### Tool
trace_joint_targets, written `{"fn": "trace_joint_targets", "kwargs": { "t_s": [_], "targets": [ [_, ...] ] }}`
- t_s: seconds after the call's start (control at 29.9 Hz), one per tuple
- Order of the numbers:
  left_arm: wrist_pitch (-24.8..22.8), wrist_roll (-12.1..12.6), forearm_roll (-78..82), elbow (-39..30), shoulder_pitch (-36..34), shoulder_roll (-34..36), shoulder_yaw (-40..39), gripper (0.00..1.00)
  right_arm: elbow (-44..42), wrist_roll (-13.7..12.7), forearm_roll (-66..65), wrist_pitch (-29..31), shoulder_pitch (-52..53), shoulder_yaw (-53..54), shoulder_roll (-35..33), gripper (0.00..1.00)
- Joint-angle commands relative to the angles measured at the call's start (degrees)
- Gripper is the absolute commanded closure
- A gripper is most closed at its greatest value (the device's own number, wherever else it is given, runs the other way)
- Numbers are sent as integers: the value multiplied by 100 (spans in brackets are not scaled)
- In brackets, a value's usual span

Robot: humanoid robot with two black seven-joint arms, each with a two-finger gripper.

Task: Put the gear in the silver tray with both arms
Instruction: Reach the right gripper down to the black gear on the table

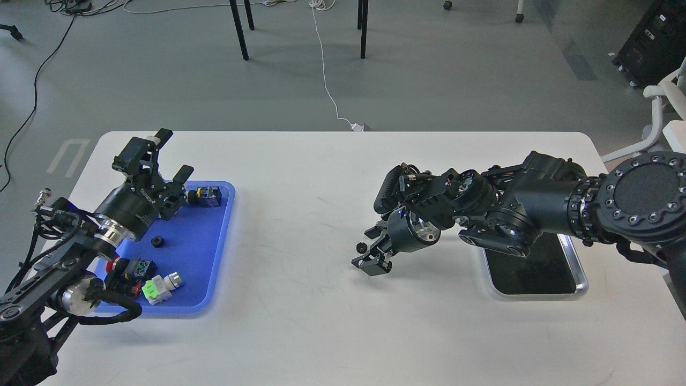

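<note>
On the white counter (321,177) there are two small black gears to reckon with: one lies loose on the floor of the blue tray (214,279) near the left edge, at (157,242), and another small toothed gear (362,247) sits right at the tip of the right gripper (370,254), out in the middle of the counter. Whether those jaws are clamped on it or only beside it I cannot tell; they look partly apart. The left gripper (161,155) hangs over the far end of the blue tray with its jaws spread wide and nothing between them. The silver tray (579,268) lies near the right edge, half hidden under the right arm, its dark floor bare where it shows. Such a gear is likely light, hard and stiff, unlikely to break, but tiny and apt to slip or roll; I would pinch it across the toothed rim, squarely.
</note>
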Motion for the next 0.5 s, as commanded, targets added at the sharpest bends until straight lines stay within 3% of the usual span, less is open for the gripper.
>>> {"fn": "trace_joint_targets", "kwargs": {
  "t_s": [0.0,0.23,0.47],
  "targets": [
    [1,0,0,0,0,-1,-1,2,-149,1,13,-17,-90,0,0,32],
    [-8,0,0,0,0,-1,-10,2,-158,1,48,-175,-99,0,0,46],
    [-8,0,0,0,0,-1,-10,2,-141,1,57,-184,-117,0,0,46]
  ]
}}
